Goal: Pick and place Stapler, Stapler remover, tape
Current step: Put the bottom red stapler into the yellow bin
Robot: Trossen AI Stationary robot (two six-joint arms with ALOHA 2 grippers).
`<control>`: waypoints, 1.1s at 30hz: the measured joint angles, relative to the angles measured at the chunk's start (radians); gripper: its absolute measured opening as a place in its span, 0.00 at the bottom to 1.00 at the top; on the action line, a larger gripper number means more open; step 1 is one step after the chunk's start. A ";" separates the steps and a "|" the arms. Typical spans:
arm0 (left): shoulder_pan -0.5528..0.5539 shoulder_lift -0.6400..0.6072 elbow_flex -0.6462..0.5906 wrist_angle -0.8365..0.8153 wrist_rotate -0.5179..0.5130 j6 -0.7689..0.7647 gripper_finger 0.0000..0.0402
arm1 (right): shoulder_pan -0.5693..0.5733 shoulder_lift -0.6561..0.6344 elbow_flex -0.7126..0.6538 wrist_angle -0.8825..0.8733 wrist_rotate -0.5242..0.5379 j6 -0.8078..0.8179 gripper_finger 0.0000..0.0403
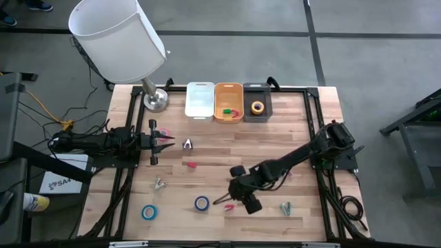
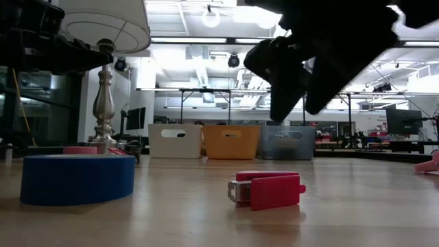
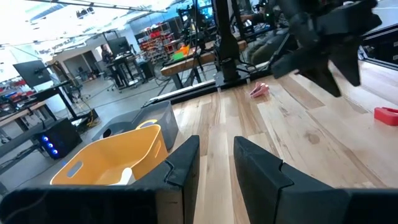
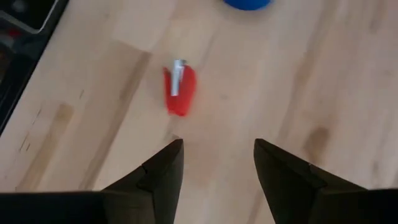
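Two end effectors are showing: the right end effector [image 4: 214,165] is hovering with fingers parted and empty above the red stapler [image 4: 179,89] on the counter [image 1: 303,138], while the left end effector [image 1: 165,138] is waiting nearly closed, holding nothing. One yellow tape roll [image 1: 258,107] is sitting in the grey bin [image 1: 257,88]; blue rolls [image 1: 201,203] are lying unsorted, so most work is remaining.
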 joint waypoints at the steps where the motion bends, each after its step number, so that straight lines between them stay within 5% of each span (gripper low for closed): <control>1: 0.000 0.000 0.000 0.000 0.000 0.000 0.24 | 0.005 0.009 0.002 0.012 0.000 -0.013 0.47; 33: 0.000 0.000 0.000 0.000 0.000 0.000 0.24 | 0.073 0.236 0.113 0.139 0.062 0.071 0.46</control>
